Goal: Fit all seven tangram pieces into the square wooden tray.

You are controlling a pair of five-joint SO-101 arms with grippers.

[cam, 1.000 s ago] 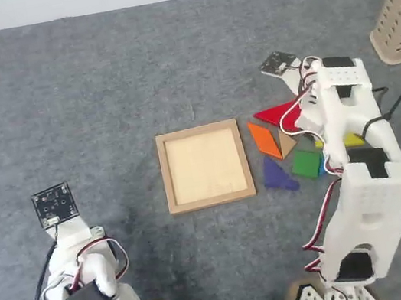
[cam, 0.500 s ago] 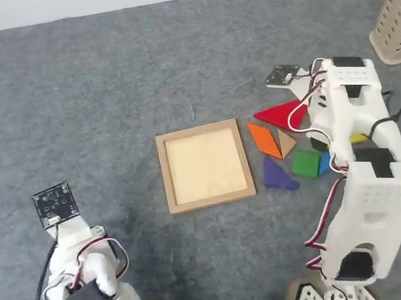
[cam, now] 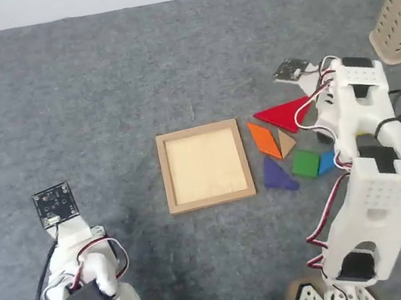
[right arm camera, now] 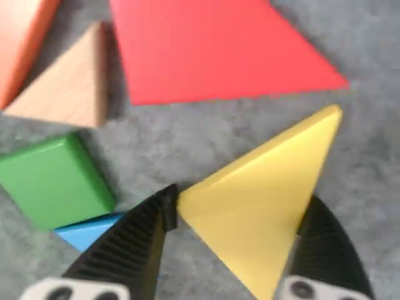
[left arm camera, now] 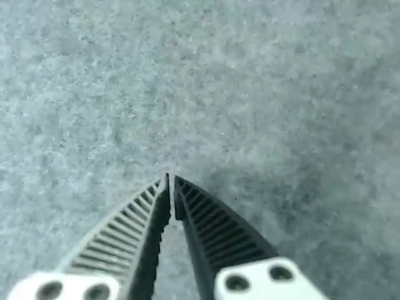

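Slipping was the worry, since the right jaws pinched the yellow triangle (right arm camera: 256, 187), maybe only by its edges, beside the green square (right arm camera: 53, 181), well apart from the tray (cam: 198, 129); left jaws were shut.

Pieces: red triangle (right arm camera: 212, 50), yellow triangle (right arm camera: 262, 200), green square (right arm camera: 53, 181), blue piece (right arm camera: 87, 228), orange piece (cam: 264, 139), purple triangle (cam: 275, 174), bare-wood triangle (right arm camera: 69, 90). Tray (cam: 166, 173) pale wood; table (cam: 95, 83) mottled grey.

In the high view the right arm (cam: 369, 182) covers part of the blue piece (cam: 326, 163) and the red triangle's (cam: 281, 115) far tip. The right wrist view cuts off the orange piece (right arm camera: 22, 44) (only one corner shows) and the red triangle's long side. There a finger (right arm camera: 125, 244) hides most of the blue piece.
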